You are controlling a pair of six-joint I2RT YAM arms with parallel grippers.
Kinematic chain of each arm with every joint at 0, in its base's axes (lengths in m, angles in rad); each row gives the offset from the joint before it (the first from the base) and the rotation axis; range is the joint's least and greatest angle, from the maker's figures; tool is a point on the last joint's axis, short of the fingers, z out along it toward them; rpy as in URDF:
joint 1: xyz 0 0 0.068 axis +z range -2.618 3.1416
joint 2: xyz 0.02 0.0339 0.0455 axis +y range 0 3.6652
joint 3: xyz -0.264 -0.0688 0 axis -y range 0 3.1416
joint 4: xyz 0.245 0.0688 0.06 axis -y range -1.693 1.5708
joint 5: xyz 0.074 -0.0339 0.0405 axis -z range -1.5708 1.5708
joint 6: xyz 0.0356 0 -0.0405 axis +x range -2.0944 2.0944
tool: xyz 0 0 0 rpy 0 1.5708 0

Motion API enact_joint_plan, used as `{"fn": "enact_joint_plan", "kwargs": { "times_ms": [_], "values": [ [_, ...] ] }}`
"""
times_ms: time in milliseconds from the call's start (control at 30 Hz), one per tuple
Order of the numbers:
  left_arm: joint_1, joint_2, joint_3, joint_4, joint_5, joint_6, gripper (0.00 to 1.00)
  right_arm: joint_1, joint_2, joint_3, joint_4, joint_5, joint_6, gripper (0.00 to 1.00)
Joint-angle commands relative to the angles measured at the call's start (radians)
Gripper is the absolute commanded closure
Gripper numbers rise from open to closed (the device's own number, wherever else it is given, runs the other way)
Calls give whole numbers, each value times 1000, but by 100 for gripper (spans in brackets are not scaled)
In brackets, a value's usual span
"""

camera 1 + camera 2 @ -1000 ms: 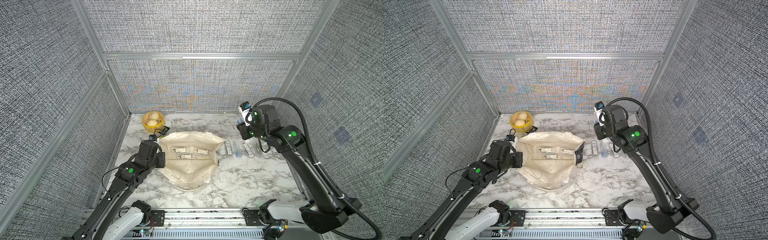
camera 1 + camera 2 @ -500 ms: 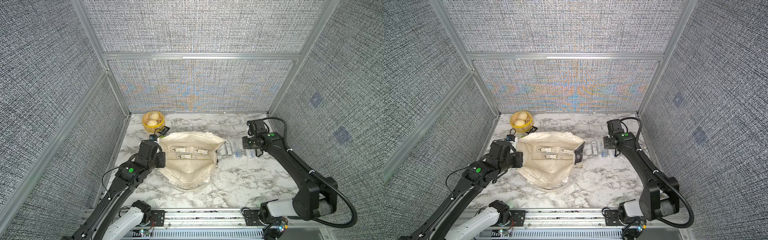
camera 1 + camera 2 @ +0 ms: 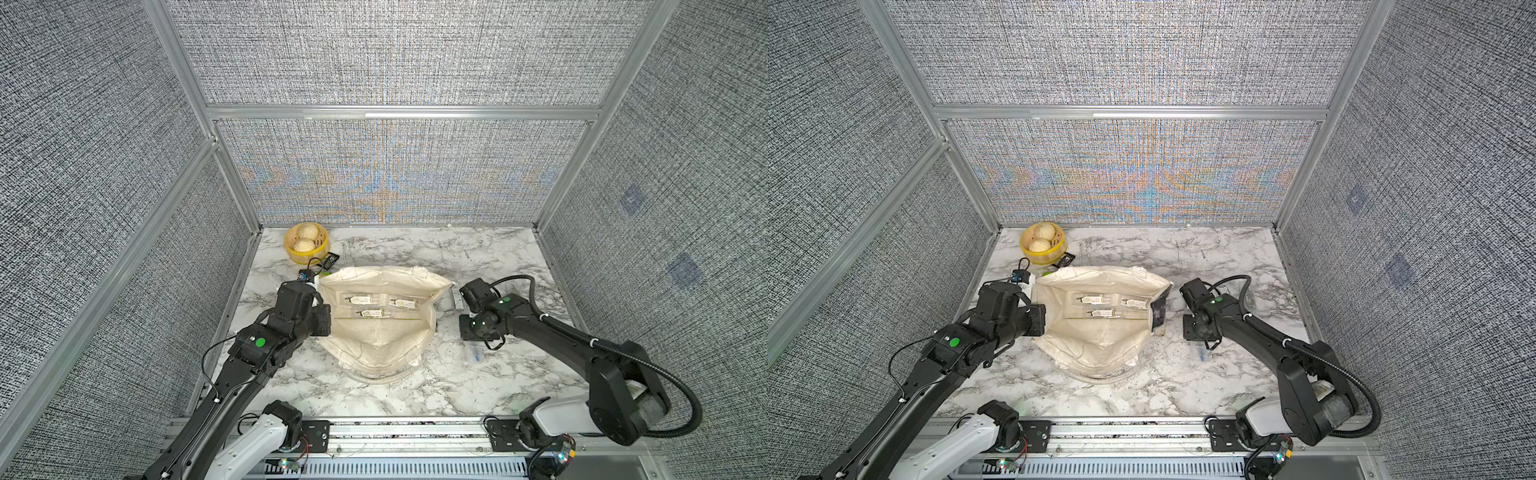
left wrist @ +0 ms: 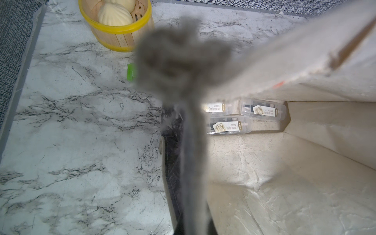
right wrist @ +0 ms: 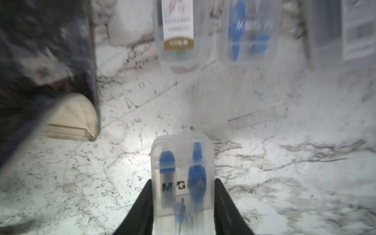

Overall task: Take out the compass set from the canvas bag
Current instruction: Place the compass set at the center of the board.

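canvas bag (image 5: 71,120) edge near right pincer's (image 5: 183,184) compass set (image 5: 182,162).

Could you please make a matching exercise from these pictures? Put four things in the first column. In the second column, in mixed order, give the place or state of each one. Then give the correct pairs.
Things
1. yellow basket
2. canvas bag
3. case with blue compass
4. three labelled cases

Places or states
A. lying inside the bag
B. between the fingers of the right gripper
C. at the far left corner of the table, with buns in it
D. open, its edge pinched by the left gripper

Pairs: 1-C, 2-D, 3-B, 4-A
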Motion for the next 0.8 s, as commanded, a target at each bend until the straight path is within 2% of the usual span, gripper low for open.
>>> {"fn": "enact_joint_plan", "kwargs": {
  "times_ms": [0, 767],
  "values": [
    [1, -5, 4, 34, -8, 1, 100, 31, 51, -6, 32, -5, 68, 68],
    [2, -3, 1, 36, -9, 2, 100, 43, 121, -22, 87, 105, -16, 62]
  ]
}}
